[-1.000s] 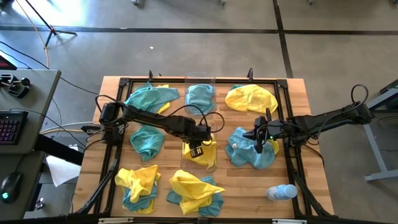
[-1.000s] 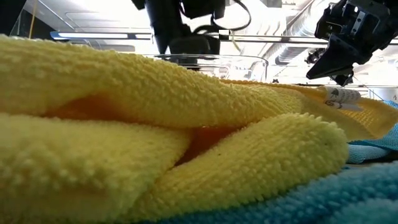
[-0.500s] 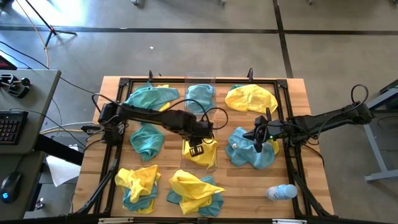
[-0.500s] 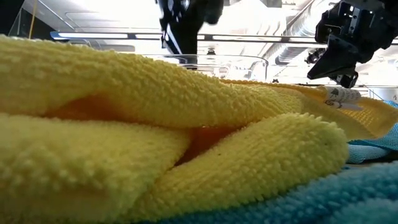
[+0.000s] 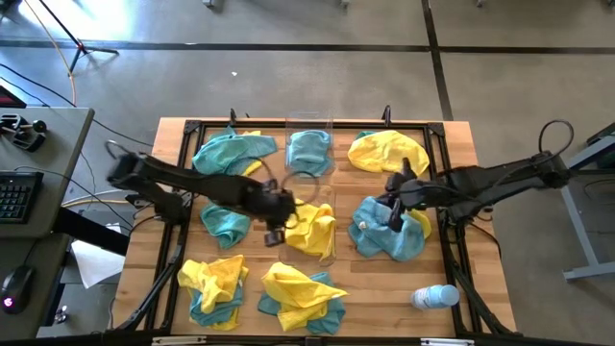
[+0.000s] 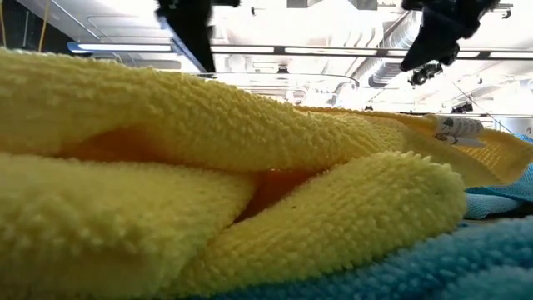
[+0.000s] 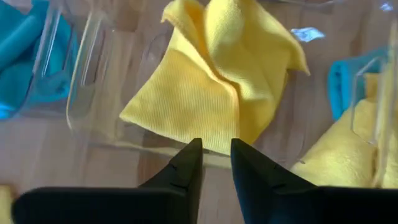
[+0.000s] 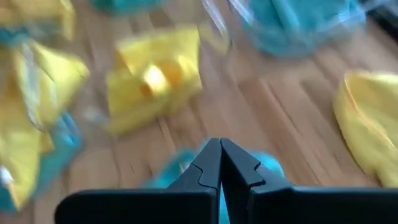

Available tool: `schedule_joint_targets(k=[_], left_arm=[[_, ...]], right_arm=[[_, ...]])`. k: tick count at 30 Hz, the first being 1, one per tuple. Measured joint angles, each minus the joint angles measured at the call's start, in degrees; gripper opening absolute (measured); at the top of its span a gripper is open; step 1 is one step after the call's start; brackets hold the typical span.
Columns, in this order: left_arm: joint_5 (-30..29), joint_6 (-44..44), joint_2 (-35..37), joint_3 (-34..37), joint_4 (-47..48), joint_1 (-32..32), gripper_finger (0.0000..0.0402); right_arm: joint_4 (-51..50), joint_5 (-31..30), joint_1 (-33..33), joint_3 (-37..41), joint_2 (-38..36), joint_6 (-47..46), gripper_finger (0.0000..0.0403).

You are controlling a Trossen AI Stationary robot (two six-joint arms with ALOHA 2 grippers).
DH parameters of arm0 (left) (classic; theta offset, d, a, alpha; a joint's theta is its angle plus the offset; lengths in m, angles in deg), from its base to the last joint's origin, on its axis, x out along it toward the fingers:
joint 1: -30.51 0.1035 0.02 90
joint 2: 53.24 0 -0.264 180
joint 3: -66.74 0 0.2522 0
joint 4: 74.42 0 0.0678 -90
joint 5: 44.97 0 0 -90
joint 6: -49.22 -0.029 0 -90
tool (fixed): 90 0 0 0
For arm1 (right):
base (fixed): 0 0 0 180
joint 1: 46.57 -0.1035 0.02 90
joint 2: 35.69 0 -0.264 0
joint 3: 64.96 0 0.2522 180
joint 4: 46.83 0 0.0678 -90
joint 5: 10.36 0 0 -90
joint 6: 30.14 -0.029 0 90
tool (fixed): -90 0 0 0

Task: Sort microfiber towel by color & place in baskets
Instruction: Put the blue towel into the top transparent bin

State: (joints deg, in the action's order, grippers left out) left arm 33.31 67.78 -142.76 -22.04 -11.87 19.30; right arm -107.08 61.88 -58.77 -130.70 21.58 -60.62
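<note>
Yellow towel (image 7: 214, 87) lies loose in clear basket (image 7: 93, 81) just ahead of left fingers (image 7: 186, 171), which stand narrowly parted, grasping nothing; best to back off clear of basket wall w/o snagging cloth, then go for next yellow one; right fingers (image 8: 221, 165) clenched, empty, above teal towel (image 5: 384, 235); cloths soft, rumpled, folded.

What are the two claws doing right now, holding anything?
Left gripper: slightly open, empty, just off the yellow towel in the clear basket.
Right gripper: shut, empty.
</note>
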Motion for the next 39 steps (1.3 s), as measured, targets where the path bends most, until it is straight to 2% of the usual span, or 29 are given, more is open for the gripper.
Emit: schedule_joint_targets(k=[5,7,10,15,22,28,33,39], left_arm=[[0.1,4.1,13.5,11.9,-3.9,-0.1,0.003],[0.1,5.2,18.3,15.1,-3.8,-0.4,0.001],[-0.4,5.4,25.1,18.6,-4.2,-1.1,0.0004],[-1.2,4.9,34.6,22.0,-3.8,-2.0,0.0001],[-3.0,5.4,45.1,26.2,-3.7,-2.5,0.0],[-3.9,7.4,49.9,28.7,-3.6,-2.5,0.0],[-3.9,8.8,50.8,30.1,-3.7,-2.5,0.0],[-3.1,8.4,50.8,30.3,-3.6,-2.5,0.0]], right_arm=[[-18.8,3.6,0.4,-11.1,11.7,-2.1,0.0],[-24.1,4.4,0.4,-13.4,15.3,-4.0,0.0001],[-27.9,5.0,0.1,-13.9,18.8,-6.8,0.0012],[-28.3,8.8,-0.8,-10.2,20.1,-11.8,0.0055],[-24.3,13.9,-2.7,-3.1,16.6,-18.4,0.0122],[-19.6,15.0,-3.7,3.4,16.4,-23.1,0.0146],[-13.7,15.0,-3.7,7.9,16.5,-28.2,0.0126],[-11.8,15.1,-3.7,5.7,16.3,-28.6,0.0012]])
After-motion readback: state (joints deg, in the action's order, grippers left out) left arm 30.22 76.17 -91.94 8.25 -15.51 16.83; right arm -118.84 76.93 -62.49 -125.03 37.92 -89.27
